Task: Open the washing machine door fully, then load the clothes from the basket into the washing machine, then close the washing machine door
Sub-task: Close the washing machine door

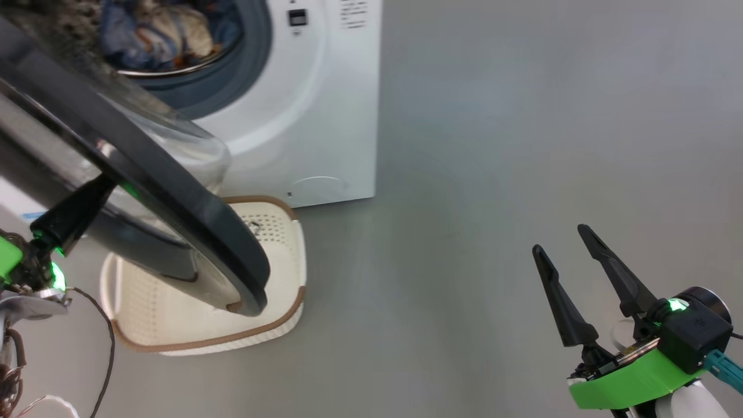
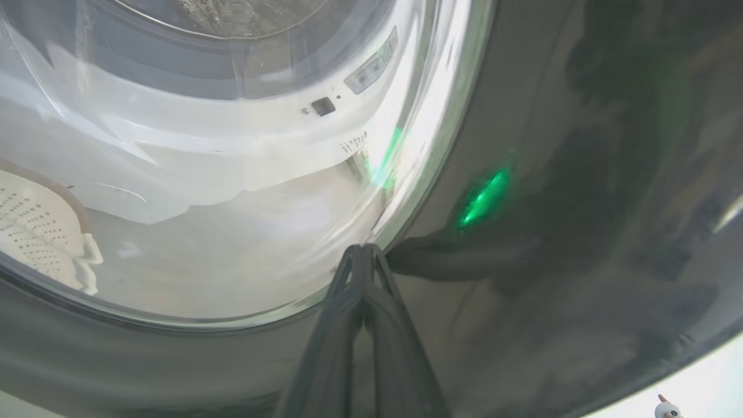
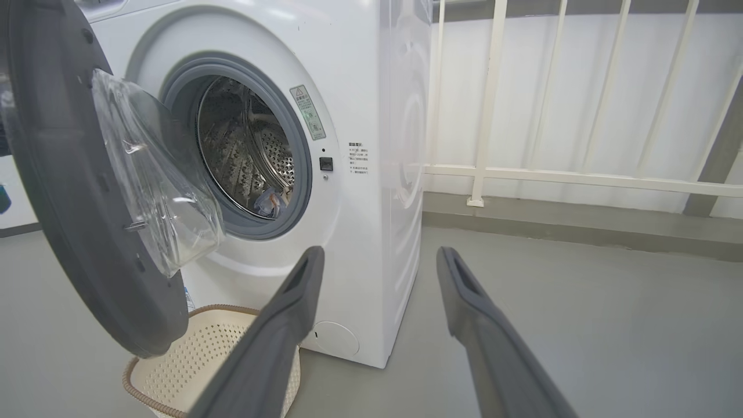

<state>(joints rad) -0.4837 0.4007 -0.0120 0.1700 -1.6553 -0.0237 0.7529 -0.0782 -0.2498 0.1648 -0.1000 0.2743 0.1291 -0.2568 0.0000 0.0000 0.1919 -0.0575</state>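
The machine (image 1: 325,116) is a white, smooth-sided box standing on a matt grey floor (image 1: 493,145). Its door (image 1: 197,209) hangs partly open: a wide, glossy black ring around a bulging bowl of clear glass (image 3: 157,174) that faces the opening. Behind it a grey-blue rubber seal (image 1: 255,58) frames the perforated steel drum (image 3: 244,151). The clothes (image 1: 168,32), soft crumpled blue and cream cloth, lie inside the drum. The basket (image 1: 284,255) sits on the floor right at the foot of the machine's front, under the door's lower edge. It is cream perforated plastic, a rounded rectangle with a brown woven-look rim, and nothing shows on the part of its floor that is visible.

The left claw (image 2: 363,255) is clenched, fingertips together, tips against the door's outer face where black ring meets glass, grasping nothing. The right claw (image 1: 560,238) is released, its dark tapered fingers spread, above bare floor well right of the machine. A pale wall and a white railing (image 3: 493,116) stand behind.
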